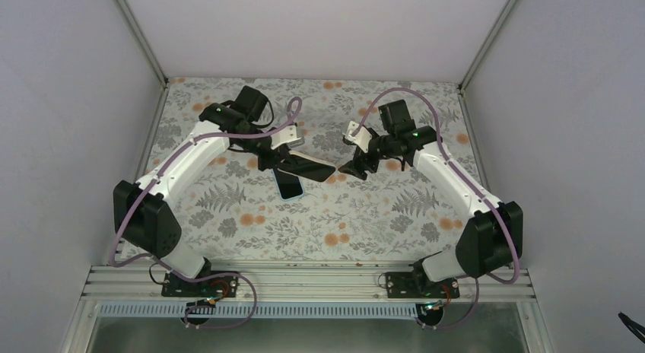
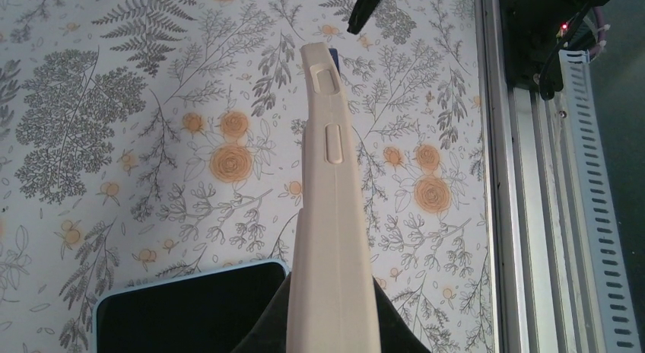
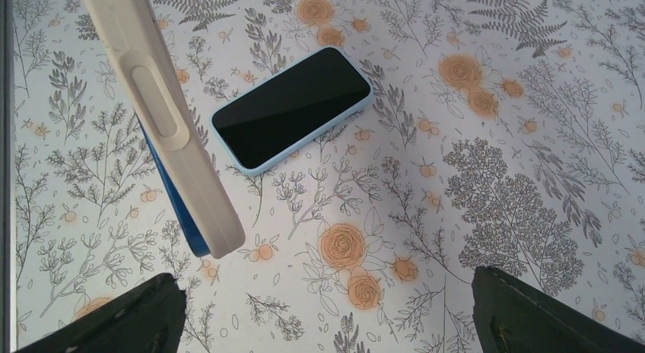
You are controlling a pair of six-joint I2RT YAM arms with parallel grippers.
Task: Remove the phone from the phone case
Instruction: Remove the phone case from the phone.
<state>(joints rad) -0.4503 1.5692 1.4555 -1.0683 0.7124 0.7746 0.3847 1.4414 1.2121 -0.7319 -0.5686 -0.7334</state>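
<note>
Case (image 3: 163,125) matt, smooth rubbery; phone (image 3: 293,108) screen glossy (glass).

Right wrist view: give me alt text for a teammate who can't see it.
A light-blue phone lies screen-up on the floral table. A beige phone case hangs edge-on at upper left, clear of it, with something blue behind. The right gripper is open and empty.

Floral table (image 1: 365,216) — phone (image 3: 293,109) lies on it.

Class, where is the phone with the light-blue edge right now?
The phone lies screen up on the table, left of centre in the top view, beside the beige case in the left gripper.
</note>
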